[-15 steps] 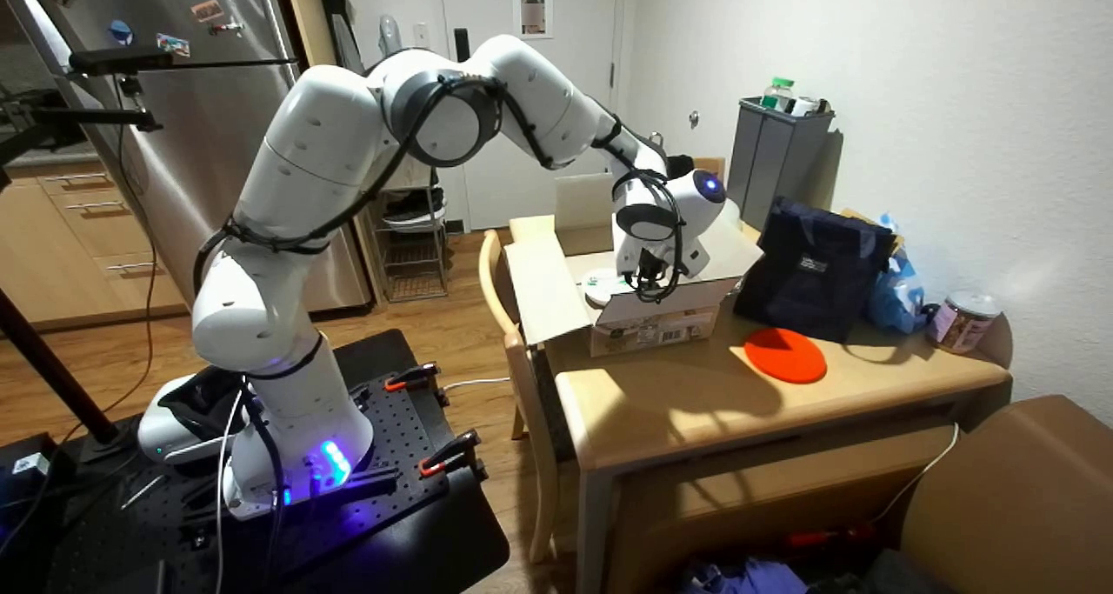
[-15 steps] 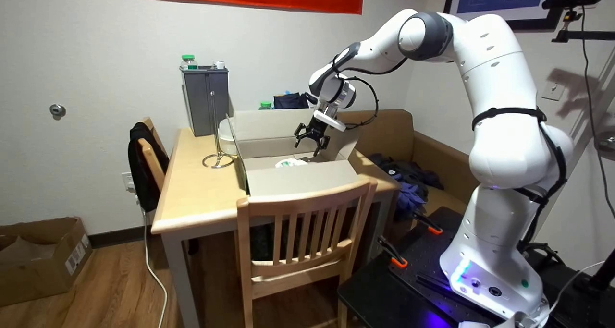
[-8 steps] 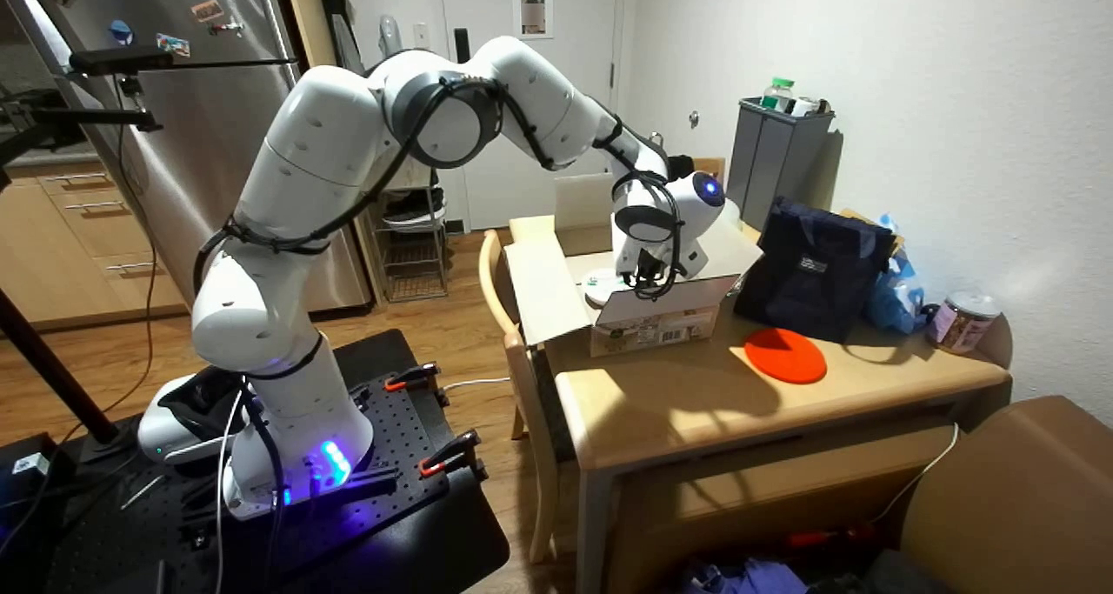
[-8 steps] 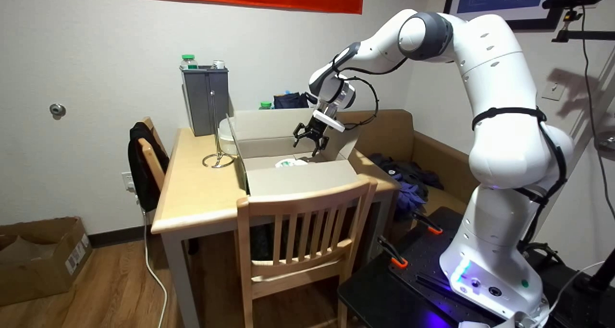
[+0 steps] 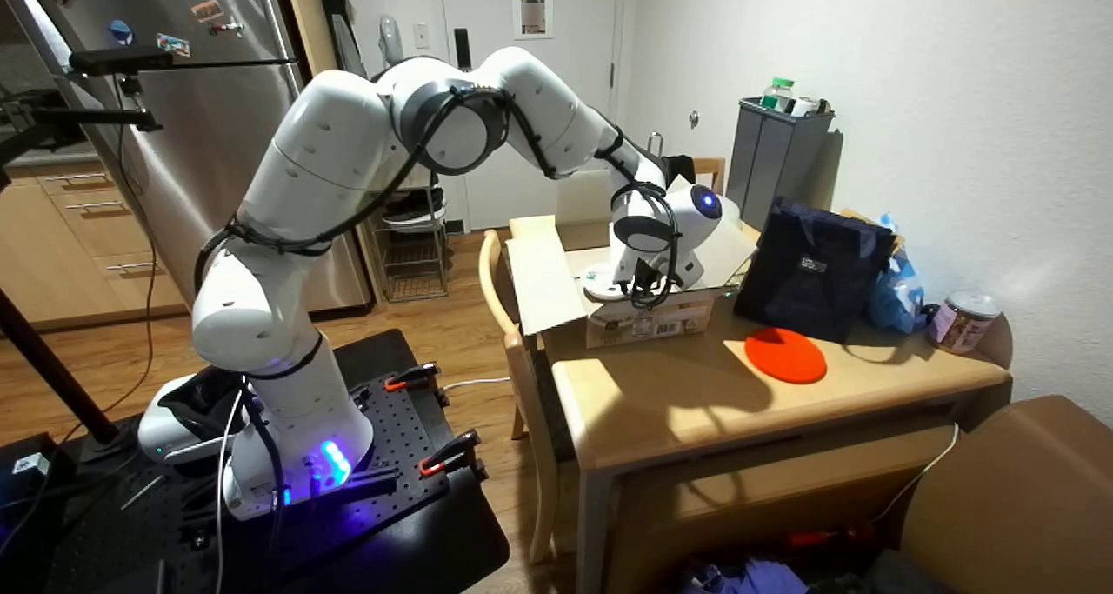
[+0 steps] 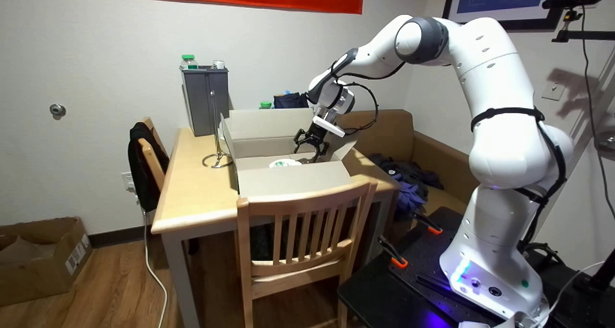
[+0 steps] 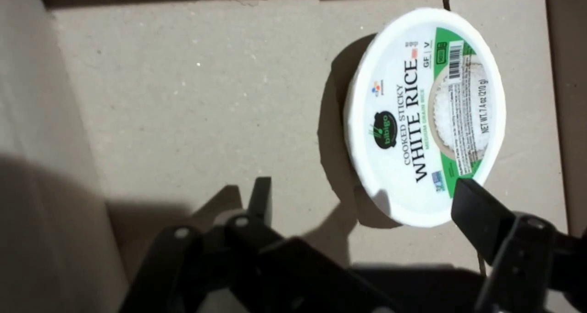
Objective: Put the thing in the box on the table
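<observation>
The cardboard box [image 5: 656, 324] stands open on the light wooden table [image 5: 661, 394], its flaps spread; it also shows in an exterior view [image 6: 293, 180]. A white oval rice tub with a green and white lid [image 7: 399, 120] lies label up on the box floor. It also shows in both exterior views [image 5: 600, 281] [image 6: 285, 163]. My gripper [image 6: 306, 156] is open and empty, reaching down into the box beside the tub. In the wrist view the gripper [image 7: 362, 182] has one finger left of the tub over bare cardboard and the other overlapping the tub's lower right rim; I cannot tell whether it touches.
A dark blue bag [image 5: 813, 268], an orange-red disc [image 5: 785, 356] and a jar [image 5: 963, 322] sit on the table beside the box. A wire stand [image 6: 217, 157] and a grey bin [image 6: 206, 100] are on its far side. A wooden chair [image 6: 307, 199] stands close to the box.
My arm has lowered, bringing the open gripper deeper into the box. The box has shifted slightly on the table with the tub in it, leftward in both exterior views.
</observation>
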### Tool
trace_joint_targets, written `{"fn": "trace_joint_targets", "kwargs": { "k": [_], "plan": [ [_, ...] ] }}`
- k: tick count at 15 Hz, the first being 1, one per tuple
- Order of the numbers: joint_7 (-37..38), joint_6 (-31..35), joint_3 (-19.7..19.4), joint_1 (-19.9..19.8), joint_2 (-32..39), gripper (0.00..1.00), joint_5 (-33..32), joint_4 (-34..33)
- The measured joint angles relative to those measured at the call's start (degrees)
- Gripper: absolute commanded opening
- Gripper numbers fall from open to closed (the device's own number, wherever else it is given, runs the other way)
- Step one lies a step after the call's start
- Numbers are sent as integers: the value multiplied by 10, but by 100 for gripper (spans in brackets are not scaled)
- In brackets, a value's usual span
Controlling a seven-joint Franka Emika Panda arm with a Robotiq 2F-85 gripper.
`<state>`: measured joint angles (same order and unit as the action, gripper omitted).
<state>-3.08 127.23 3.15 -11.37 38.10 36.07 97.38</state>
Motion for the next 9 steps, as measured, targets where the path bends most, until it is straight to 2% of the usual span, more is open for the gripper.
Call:
{"fn": "trace_joint_targets", "kwargs": {
  "k": [9],
  "plan": [
    [9, 16, -2, 18, -16, 100, -28, 2]
  ]
}}
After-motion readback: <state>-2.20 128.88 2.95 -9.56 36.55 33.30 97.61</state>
